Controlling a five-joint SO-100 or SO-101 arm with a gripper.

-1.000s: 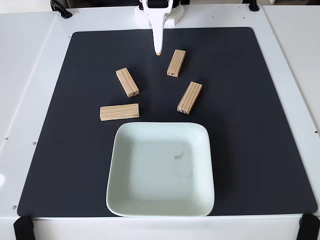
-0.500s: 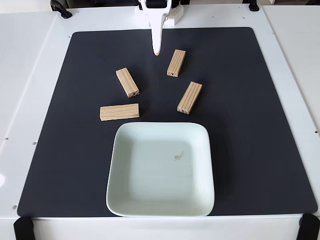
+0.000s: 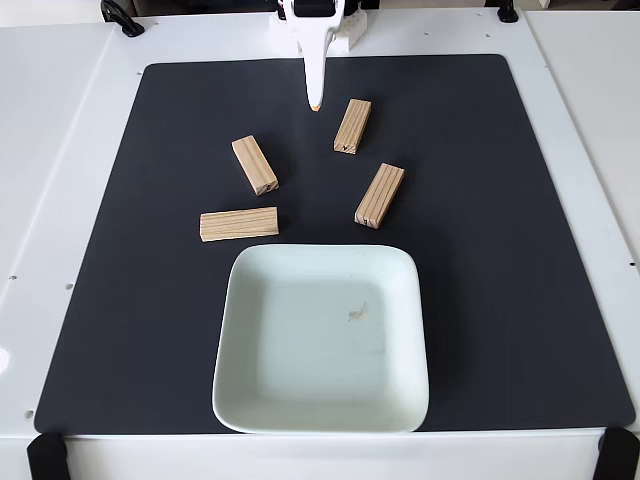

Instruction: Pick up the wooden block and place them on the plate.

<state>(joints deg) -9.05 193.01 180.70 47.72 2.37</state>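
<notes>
Several small light-wood blocks lie on the black mat in the fixed view: one (image 3: 352, 126) just right of the gripper tip, one (image 3: 255, 164) to the left, one (image 3: 380, 195) right of centre, and one (image 3: 239, 224) lying crosswise near the plate's far left corner. The pale mint-green square plate (image 3: 250, 400) sits at the near middle of the mat with nothing on it but a small dark speck. My white gripper (image 3: 315, 103) reaches in from the far edge. Its fingers are together in a narrow point, it holds nothing, and it is a little left of the nearest block.
The black mat (image 3: 520, 250) covers most of a white table (image 3: 60, 150). The arm's white base (image 3: 318, 30) stands at the far edge. Black clamps (image 3: 45, 455) sit at the near corners, and another dark fixture (image 3: 120, 18) is at the far left.
The gripper has not moved. The blocks and the plate have not moved.
</notes>
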